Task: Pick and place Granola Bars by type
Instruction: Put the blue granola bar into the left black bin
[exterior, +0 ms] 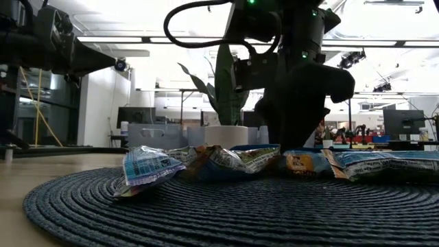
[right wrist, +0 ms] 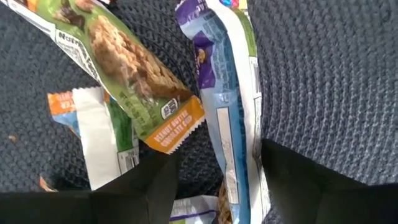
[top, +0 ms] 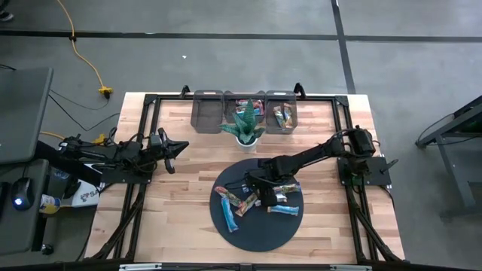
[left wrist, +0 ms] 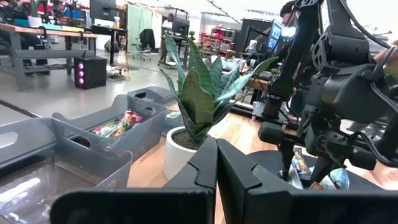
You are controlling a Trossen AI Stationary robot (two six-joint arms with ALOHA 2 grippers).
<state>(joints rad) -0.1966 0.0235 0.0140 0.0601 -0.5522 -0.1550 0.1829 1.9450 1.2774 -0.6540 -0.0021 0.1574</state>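
Note:
Several granola bars lie on a round dark woven mat (top: pixel 256 226). My right gripper (right wrist: pixel 217 180) points down over them, open. Its two fingers stand on either side of a blue, white and purple bar (right wrist: pixel 231 124) that lies flat on the mat. I see no touch. A green bar with an orange end (right wrist: pixel 124 68) lies beside it, partly over a white bar (right wrist: pixel 102 137). In the low view the gripper (exterior: pixel 291 134) hangs just above the row of bars (exterior: pixel 236 159). My left gripper (left wrist: pixel 215 163) waits at the table's left, level and shut, holding nothing.
Three grey bins (top: pixel 207 111) stand along the far edge; the right one (top: pixel 282 117) holds bars. A potted spiky plant (top: pixel 245 124) stands in front of the bins, just beyond the mat. Bare wood (top: pixel 188 196) lies left of the mat.

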